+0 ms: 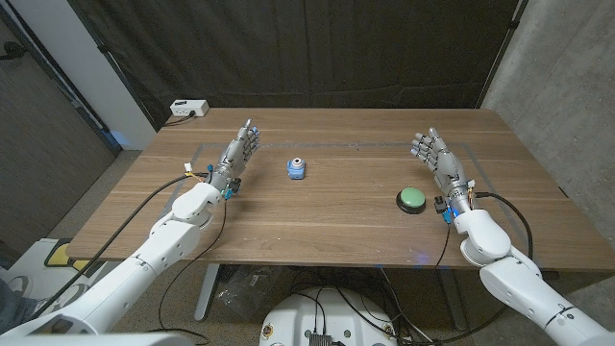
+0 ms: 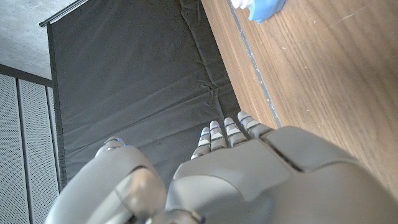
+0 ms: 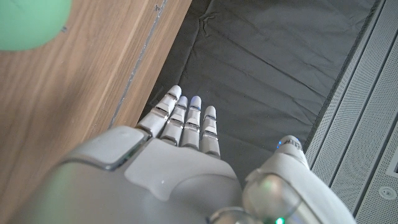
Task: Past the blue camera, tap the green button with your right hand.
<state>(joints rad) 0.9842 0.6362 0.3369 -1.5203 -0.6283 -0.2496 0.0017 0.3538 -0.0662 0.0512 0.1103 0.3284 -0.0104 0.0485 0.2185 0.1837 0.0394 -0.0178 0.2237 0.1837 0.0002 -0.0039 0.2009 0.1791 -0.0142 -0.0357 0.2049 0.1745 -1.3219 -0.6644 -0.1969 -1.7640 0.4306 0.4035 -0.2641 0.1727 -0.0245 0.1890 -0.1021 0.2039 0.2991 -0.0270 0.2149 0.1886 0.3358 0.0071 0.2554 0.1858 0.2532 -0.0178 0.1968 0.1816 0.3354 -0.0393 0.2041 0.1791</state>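
Note:
The green button [image 1: 410,199] on its black base sits on the right half of the wooden table [image 1: 336,216]; a slice of the green button [image 3: 28,22] shows in the right wrist view. The small blue camera [image 1: 296,169] stands near the table's middle, and part of the blue camera [image 2: 261,9] appears in the left wrist view. My right hand [image 1: 437,159] stands just right of the button and slightly beyond it, fingers straight and apart, holding nothing. My left hand [image 1: 240,154] stands left of the camera, also with straight fingers and empty.
A white power strip [image 1: 188,109] lies at the table's far left corner. A dark curtain [image 1: 317,48] hangs behind the table. Faint tape lines [image 1: 336,144] mark a rectangle on the tabletop. Cables trail from both wrists.

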